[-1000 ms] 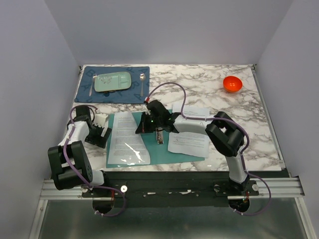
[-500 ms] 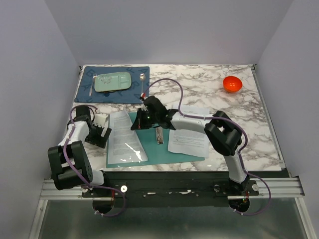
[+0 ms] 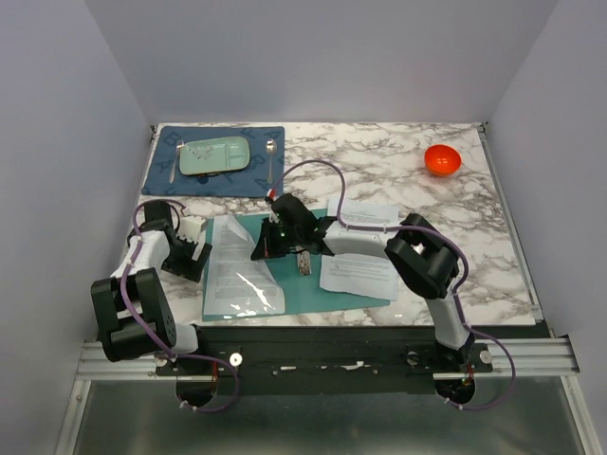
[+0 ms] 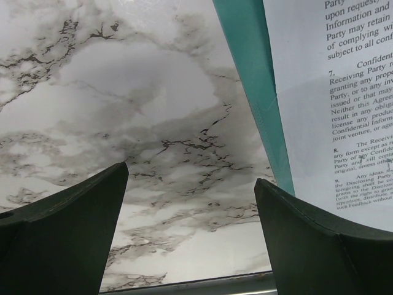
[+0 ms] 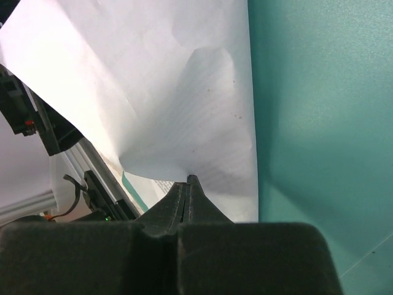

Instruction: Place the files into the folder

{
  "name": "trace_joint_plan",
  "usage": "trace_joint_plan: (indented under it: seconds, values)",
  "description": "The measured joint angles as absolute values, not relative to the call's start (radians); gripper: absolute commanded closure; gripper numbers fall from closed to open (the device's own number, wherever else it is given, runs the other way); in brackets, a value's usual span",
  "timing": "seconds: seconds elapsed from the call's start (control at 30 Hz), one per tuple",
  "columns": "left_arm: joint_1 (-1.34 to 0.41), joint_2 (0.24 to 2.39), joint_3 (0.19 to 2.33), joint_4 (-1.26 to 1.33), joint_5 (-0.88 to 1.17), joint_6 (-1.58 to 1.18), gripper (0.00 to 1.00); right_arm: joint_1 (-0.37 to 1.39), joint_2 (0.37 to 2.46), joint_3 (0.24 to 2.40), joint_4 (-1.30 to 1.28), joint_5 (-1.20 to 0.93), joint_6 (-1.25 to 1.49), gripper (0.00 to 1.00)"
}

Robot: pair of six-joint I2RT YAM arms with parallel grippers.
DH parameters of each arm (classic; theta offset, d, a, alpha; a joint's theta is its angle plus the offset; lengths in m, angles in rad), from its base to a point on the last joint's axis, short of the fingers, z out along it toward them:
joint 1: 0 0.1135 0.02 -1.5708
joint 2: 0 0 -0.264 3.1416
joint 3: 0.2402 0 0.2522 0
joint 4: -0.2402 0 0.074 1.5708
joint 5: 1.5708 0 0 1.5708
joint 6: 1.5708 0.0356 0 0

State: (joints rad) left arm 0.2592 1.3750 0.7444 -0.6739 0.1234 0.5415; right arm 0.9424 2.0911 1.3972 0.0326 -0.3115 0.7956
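Note:
The teal folder [image 3: 308, 289] lies open at the table's front, a metal clip [image 3: 303, 261] along its spine. Printed white files [image 3: 360, 261] rest on its right half, overhanging the marble. On the left half lies a glossy stack of sheets [image 3: 242, 270]. My right gripper [image 3: 266, 249] is shut, its tips [image 5: 191, 179] pinching the right edge of a white sheet [image 5: 184, 98] that curls up from them, faint print showing through, teal folder [image 5: 319, 123] beside it. My left gripper [image 4: 190, 203] stands open over bare marble, just left of the folder's edge [image 4: 258, 92] and a printed page [image 4: 331, 92].
A dark blue placemat [image 3: 256, 180] at the back left carries a pale green tray [image 3: 215, 156], a spoon [image 3: 271, 156] and a fork [image 3: 172, 161]. An orange bowl [image 3: 442, 159] sits at the back right. The left gripper [image 3: 190, 248] hovers near the table's left edge.
My right gripper swung left, lifting the sheet's right edge, then came back slightly right and lower, so the sheet lies wider again. The left arm stayed still.

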Motion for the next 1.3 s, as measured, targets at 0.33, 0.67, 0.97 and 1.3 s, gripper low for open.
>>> trace_joint_plan:
  seconds: [0.33, 0.67, 0.97, 1.3]
  values:
    - [0.255, 1.375, 0.746, -0.675, 0.123, 0.539, 0.01, 0.952, 2.091, 1.389, 0.005, -0.296, 0.775, 0.38]
    - [0.253, 1.345, 0.775, -0.685, 0.120, 0.538, 0.01, 0.952, 2.084, 1.439, -0.088, -0.235, 0.748, 0.11]
    - [0.253, 1.324, 0.831, -0.709, 0.116, 0.532, 0.01, 0.889, 1.898, 1.383, -0.261, -0.094, 0.707, 0.31]
    - [0.181, 1.301, 0.941, -0.769, 0.140, 0.479, 0.01, 0.871, 1.890, 1.363, -0.388, 0.003, 0.682, 0.51]
